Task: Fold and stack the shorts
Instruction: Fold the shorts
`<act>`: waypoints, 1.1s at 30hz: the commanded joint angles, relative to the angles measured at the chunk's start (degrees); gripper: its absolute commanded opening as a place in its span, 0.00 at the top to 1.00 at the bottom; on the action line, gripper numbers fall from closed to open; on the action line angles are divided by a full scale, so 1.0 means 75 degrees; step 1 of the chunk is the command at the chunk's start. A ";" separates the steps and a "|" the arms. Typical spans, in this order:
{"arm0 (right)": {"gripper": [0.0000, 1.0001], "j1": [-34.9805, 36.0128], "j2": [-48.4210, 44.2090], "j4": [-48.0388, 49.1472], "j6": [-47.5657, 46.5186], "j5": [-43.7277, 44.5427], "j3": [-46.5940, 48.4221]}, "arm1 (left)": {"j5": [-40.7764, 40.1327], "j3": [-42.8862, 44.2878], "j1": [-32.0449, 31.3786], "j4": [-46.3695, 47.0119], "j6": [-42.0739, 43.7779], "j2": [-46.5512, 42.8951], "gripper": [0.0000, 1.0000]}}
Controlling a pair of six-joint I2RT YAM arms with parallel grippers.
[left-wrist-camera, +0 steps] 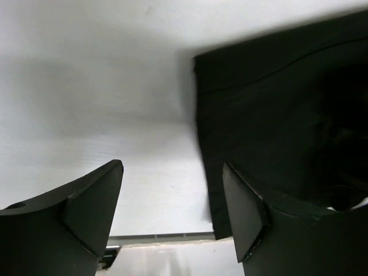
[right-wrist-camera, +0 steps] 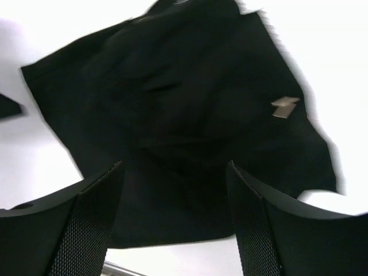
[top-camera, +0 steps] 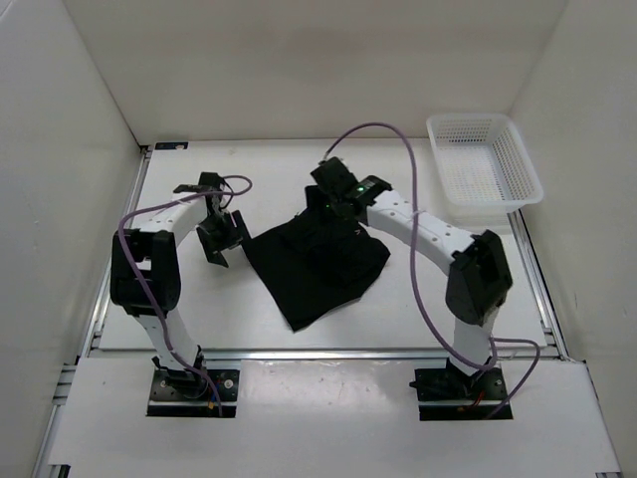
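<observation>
The black shorts (top-camera: 317, 261) lie folded into a rough diamond on the white table, in the middle of the top view. They fill the right wrist view (right-wrist-camera: 172, 115), where a small pale tag (right-wrist-camera: 284, 106) shows on the cloth. My right gripper (top-camera: 333, 204) is open and empty above the far part of the shorts. My left gripper (top-camera: 221, 244) is open and empty, just left of the shorts. In the left wrist view the shorts' edge (left-wrist-camera: 276, 115) lies between the open fingers.
A white mesh basket (top-camera: 485, 159) stands at the back right corner. White walls close in the table on three sides. A metal rail runs along the table's near edge (top-camera: 318, 351). Purple cables loop from both arms.
</observation>
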 commanded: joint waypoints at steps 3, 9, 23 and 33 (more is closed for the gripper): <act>0.26 0.0480 0.1489 -0.0863 0.0441 -0.0148 0.1237 | 0.0259 -0.0629 0.0012 0.0486 -0.0221 -0.0454 0.22; 0.34 0.0551 0.2509 -0.1566 0.1003 0.0882 0.1931 | 0.0189 -0.0630 0.0012 0.0486 -0.0151 -0.0594 0.22; 1.00 0.0551 0.2230 -0.1649 0.1215 0.1716 0.1919 | 0.0353 0.0026 -0.0315 0.0708 -0.0080 0.0540 0.26; 1.00 0.0551 0.1971 -0.1894 0.0524 0.1855 0.3041 | 0.0423 0.0835 -0.0680 0.0708 -0.0080 0.1702 0.29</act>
